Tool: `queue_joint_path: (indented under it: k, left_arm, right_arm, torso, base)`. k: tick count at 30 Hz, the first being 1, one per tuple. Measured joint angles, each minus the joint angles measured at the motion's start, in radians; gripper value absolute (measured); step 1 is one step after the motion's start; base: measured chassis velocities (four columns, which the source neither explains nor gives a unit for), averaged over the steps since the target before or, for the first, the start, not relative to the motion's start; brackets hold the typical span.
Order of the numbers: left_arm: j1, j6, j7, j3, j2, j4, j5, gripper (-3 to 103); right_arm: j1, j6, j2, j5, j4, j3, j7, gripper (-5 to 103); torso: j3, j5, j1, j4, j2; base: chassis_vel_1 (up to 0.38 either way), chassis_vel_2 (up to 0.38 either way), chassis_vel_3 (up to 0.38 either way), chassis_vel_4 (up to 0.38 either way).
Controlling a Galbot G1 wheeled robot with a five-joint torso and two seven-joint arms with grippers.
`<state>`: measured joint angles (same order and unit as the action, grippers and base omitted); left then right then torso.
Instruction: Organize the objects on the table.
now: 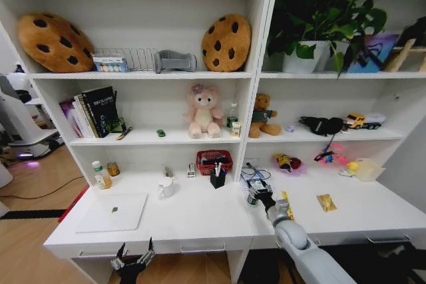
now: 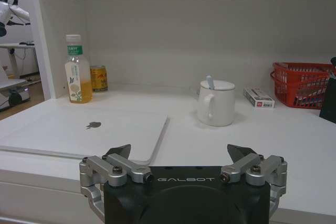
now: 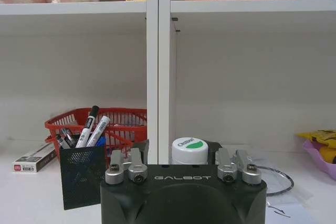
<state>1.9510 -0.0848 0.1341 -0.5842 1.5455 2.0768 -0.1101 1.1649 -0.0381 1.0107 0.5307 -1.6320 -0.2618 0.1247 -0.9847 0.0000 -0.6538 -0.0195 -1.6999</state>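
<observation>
A small jar point(image 3: 190, 149) with a white lid and green label stands on the white table point(image 1: 200, 221), right of the middle. My right gripper point(image 3: 179, 148) is open, one finger on each side of the jar, and it reaches over the desk point(image 1: 258, 193). The silver laptop point(image 1: 112, 212) lies closed at the left. My left gripper point(image 2: 181, 155) hangs open and empty in front of the desk's front edge point(image 1: 133, 259), facing the laptop point(image 2: 86, 132). A tiny green toy car point(image 1: 160, 133) and pens point(image 1: 124, 134) rest on the shelf above.
A black pen holder point(image 3: 81, 174), a red basket point(image 1: 214, 161) and a small box point(image 3: 32, 158) stand left of the jar. A white mug point(image 2: 215, 102), a tea bottle point(image 2: 77, 69) and a can point(image 2: 98, 78) sit behind the laptop. A yellow ruler point(image 1: 285, 200) and a gold packet point(image 1: 326, 202) lie to the right.
</observation>
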Motion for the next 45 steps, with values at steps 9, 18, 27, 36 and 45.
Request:
queue_joint_path:
  k: [9, 18, 27, 36, 45]
  left_arm:
    - [-0.001, 0.000, 0.000, -0.005, -0.002, -0.002, -0.002, 100]
    - [-0.002, 0.001, 0.000, -0.004, -0.002, -0.005, -0.002, 100]
    - [-0.009, -0.002, 0.000, -0.001, -0.010, -0.005, 0.002, 100]
    - [-0.013, -0.006, -0.001, 0.003, -0.010, -0.006, 0.005, 100]
    - [-0.010, -0.011, -0.004, 0.016, -0.004, -0.013, 0.023, 100]
  right_arm:
    - [0.010, 0.000, 0.004, 0.000, 0.000, 0.000, 0.000, 30]
    - [0.104, -0.032, -0.013, 0.011, -0.137, -0.058, -0.020, 30]
    - [0.658, -0.248, 0.035, -0.152, -0.511, -0.260, -0.112, 30]
    - [0.980, -0.474, 0.239, -0.354, -0.383, -0.306, -0.194, 30]
    - [0.937, -0.613, 0.251, -0.402, 0.105, -0.267, -0.194, 30]
  torso:
    - [0.000, 0.0000, 0.000, -0.0001, 0.000]
    - [0.000, 0.0000, 0.000, 0.0002, 0.000]
    - [0.000, -0.0002, 0.000, -0.0005, 0.000]
    - [0.000, -0.0003, 0.000, 0.0001, 0.000]
    - [0.000, 0.0001, 0.000, -0.0001, 0.000]
  base:
    - [0.000, 0.000, 0.000, 0.000]
    - [0.000, 0.000, 0.000, 0.000]
    - [0.000, 0.000, 0.000, 0.000]
    - [0.000, 0.000, 0.000, 0.000]
    - [0.000, 0.000, 0.000, 0.000]
